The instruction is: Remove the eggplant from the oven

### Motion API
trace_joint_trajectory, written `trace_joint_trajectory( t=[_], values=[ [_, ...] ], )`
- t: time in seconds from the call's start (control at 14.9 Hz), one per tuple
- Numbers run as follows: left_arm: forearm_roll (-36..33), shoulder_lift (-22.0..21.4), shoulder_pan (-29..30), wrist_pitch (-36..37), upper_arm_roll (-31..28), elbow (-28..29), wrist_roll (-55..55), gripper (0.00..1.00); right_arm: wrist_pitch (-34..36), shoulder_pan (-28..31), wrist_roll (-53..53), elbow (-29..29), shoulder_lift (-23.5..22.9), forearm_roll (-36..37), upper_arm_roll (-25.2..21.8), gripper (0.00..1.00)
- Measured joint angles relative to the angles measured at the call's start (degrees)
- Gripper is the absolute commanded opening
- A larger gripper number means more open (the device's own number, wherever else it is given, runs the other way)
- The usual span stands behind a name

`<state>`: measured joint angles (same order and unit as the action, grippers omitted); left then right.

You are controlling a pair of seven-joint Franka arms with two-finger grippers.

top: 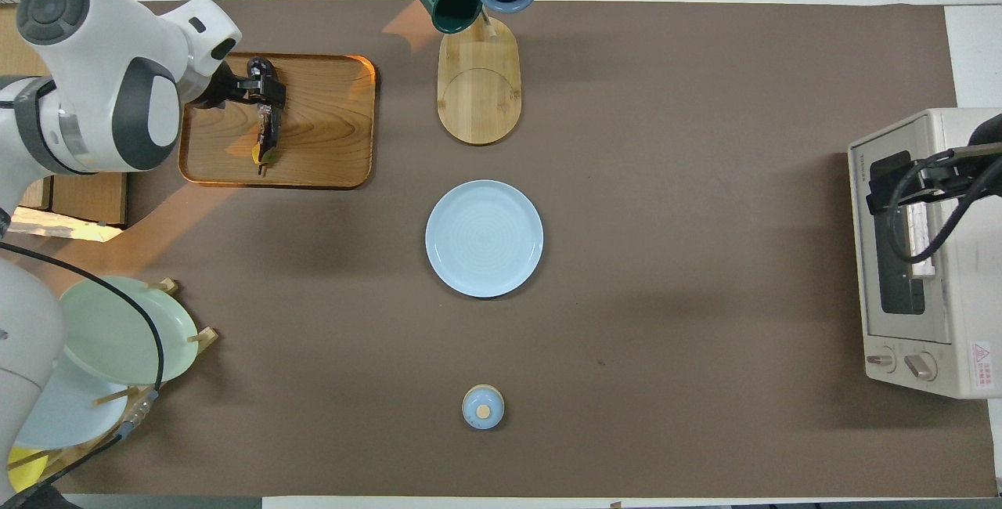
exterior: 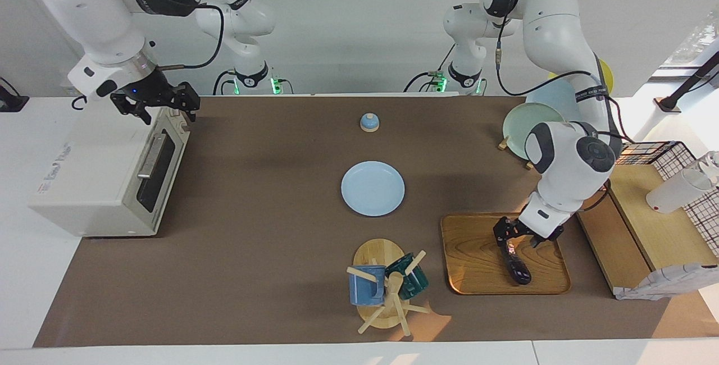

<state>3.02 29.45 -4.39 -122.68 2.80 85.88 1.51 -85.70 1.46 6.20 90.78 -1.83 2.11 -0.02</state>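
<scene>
The eggplant (exterior: 517, 267) (top: 265, 135), slender and dark, lies on the wooden tray (exterior: 477, 258) (top: 329, 125) at the left arm's end of the table. My left gripper (exterior: 517, 235) (top: 263, 88) hangs just over its end nearer the robots, open, with nothing between its fingers. The white oven (exterior: 101, 179) (top: 931, 274) stands at the right arm's end with its dark glass door shut. My right gripper (exterior: 157, 106) (top: 886, 189) hovers open over the oven's top corner by the door, holding nothing.
A blue plate (exterior: 372, 188) lies mid-table, with a small blue knobbed lid (exterior: 369, 122) nearer the robots. A mug tree (exterior: 387, 286) with two mugs stands beside the tray. A plate rack (exterior: 531, 123), wooden shelves (exterior: 646, 224) and a wire basket (exterior: 682, 154) crowd the left arm's end.
</scene>
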Motion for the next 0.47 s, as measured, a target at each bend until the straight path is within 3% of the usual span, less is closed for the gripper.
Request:
trace_joint_trajectory(
  t=[0.47],
  values=[
    [-0.2,-14.5,1.1,18.5,-0.2,-0.2,-5.6,1.0,0.0,-0.6,-0.4,-0.2,0.0,0.0,-1.6,1.0]
  ],
)
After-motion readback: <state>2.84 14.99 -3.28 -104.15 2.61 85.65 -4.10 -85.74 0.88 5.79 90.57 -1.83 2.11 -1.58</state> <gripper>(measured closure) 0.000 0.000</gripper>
